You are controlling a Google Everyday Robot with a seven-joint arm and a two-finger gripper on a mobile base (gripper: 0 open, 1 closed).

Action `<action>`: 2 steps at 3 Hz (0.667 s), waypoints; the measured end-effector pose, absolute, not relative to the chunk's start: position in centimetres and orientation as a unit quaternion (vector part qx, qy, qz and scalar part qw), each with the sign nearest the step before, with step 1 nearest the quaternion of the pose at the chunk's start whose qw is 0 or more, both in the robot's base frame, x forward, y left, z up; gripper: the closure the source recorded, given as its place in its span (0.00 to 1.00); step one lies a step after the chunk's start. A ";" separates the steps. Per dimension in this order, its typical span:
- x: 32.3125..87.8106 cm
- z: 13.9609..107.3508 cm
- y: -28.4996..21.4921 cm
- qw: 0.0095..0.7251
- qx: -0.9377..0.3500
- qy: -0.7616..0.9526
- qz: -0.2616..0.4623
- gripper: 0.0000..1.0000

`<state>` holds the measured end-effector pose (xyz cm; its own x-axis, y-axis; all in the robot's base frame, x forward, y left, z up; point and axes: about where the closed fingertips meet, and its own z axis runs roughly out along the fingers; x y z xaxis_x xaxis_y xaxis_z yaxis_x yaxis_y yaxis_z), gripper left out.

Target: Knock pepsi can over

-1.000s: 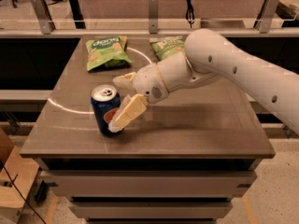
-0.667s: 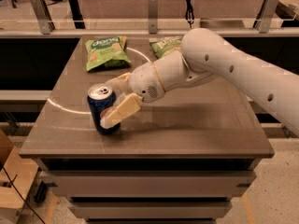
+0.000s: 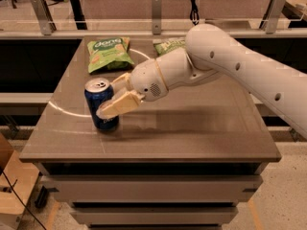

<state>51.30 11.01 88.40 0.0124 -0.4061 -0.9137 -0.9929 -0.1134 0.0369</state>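
One pepsi can (image 3: 96,97) upright, front-left on table (image 3: 192,128); gripper (image 3: 110,96) closing, near finger against can's side; contact made, push step; next: firm sideways shove to topple it.

A big brown table (image 3: 192,133) stood in the middle. A thin white curved line ran over its top. At the back of the table lay a green chip bag (image 3: 109,54) with white letters. Another green bag (image 3: 168,45) lay to its right, partly hidden. The gripper (image 3: 109,96) was over the left part of the table. Behind the table ran a long rail (image 3: 96,32) with metal posts. A brown cardboard box (image 3: 10,186) sat on the floor at the left.
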 end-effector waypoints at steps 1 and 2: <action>51.8 89.2 10.4 0.358 -0.619 0.567 0.409 0.88; 52.9 90.1 9.0 0.343 -0.633 0.603 0.345 1.00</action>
